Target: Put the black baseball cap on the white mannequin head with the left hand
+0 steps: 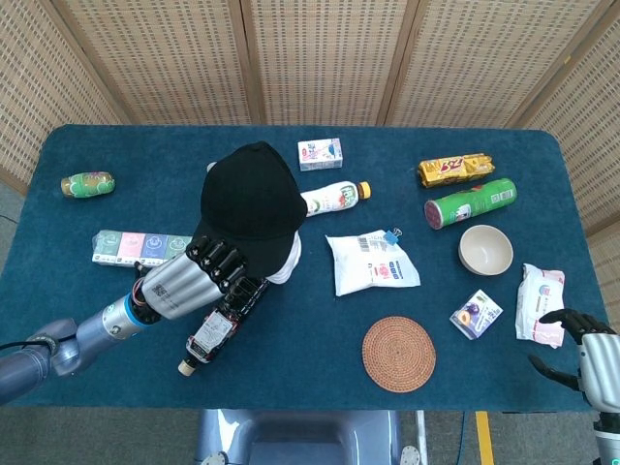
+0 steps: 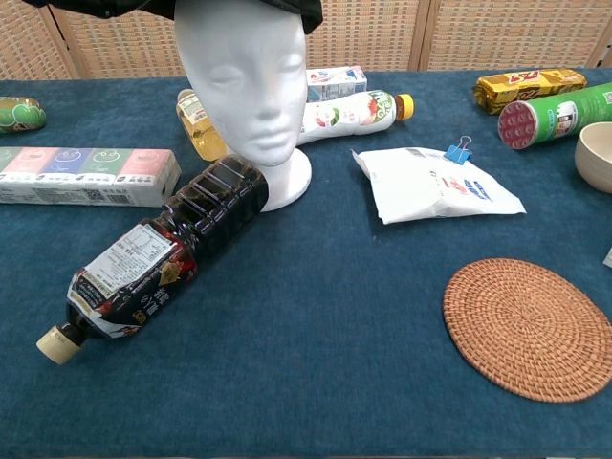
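The black baseball cap (image 1: 250, 200) lies over the top of the white mannequin head (image 2: 243, 80), which stands upright at the table's middle left. In the head view only a sliver of the white mannequin head (image 1: 288, 265) shows below the cap. My left hand (image 1: 197, 277) reaches in from the lower left, and its fingers (image 1: 219, 257) grip the cap's brim. In the chest view the cap's brim (image 2: 206, 6) runs along the top edge above the forehead. My right hand (image 1: 579, 347) hovers open at the table's front right corner, holding nothing.
A dark bottle (image 2: 153, 252) lies against the mannequin's base, just under my left forearm. A long tissue box (image 1: 139, 246) sits to the left. A white bottle (image 1: 333, 199), a white bag (image 1: 372, 262), a woven coaster (image 1: 398, 354) and a bowl (image 1: 485, 249) lie to the right.
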`<state>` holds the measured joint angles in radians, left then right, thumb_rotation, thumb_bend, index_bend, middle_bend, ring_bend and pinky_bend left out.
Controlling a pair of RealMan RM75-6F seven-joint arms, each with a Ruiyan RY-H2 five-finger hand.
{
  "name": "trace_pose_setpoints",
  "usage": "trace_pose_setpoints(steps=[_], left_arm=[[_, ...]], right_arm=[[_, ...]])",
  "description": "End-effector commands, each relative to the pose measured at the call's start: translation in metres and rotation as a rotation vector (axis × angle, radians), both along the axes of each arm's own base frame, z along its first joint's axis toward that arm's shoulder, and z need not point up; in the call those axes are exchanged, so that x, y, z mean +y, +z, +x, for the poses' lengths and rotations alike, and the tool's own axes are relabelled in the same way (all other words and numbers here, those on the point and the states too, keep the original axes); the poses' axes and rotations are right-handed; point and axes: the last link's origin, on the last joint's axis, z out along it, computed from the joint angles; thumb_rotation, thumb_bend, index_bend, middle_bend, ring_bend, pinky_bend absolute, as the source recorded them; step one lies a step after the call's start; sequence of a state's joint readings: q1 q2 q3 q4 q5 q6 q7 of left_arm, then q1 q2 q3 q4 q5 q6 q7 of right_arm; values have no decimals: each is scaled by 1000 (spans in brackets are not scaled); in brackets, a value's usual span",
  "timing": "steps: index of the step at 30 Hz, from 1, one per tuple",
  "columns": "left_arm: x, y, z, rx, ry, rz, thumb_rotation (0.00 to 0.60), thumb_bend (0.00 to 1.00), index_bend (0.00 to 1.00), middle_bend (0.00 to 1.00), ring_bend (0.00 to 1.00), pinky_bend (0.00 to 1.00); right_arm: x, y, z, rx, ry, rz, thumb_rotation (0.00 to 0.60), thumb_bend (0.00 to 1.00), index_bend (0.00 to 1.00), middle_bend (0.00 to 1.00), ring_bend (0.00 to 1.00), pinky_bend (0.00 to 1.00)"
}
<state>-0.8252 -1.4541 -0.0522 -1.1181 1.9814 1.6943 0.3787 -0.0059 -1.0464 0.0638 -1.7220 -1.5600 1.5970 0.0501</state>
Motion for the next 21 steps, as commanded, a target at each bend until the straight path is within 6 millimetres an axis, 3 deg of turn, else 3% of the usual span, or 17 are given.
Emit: trace_pose_setpoints(steps=[1, 13, 21], left_arm=[[0, 0, 1, 4, 0, -2, 600, 439, 845, 618, 563, 749], [-9, -3, -7, 36, 73, -10, 600, 415, 842, 618, 548, 714], [-19, -4, -8, 44, 126, -24, 600, 340, 739, 599, 483, 698]], right_arm=[[0, 0, 0, -1, -2, 0, 600, 82, 400, 422, 441, 505], [0, 0, -2, -4, -5, 1, 600, 81, 399, 421, 442, 506], [-1, -1, -1, -5, -3, 5, 600, 81, 398, 421, 442, 508]])
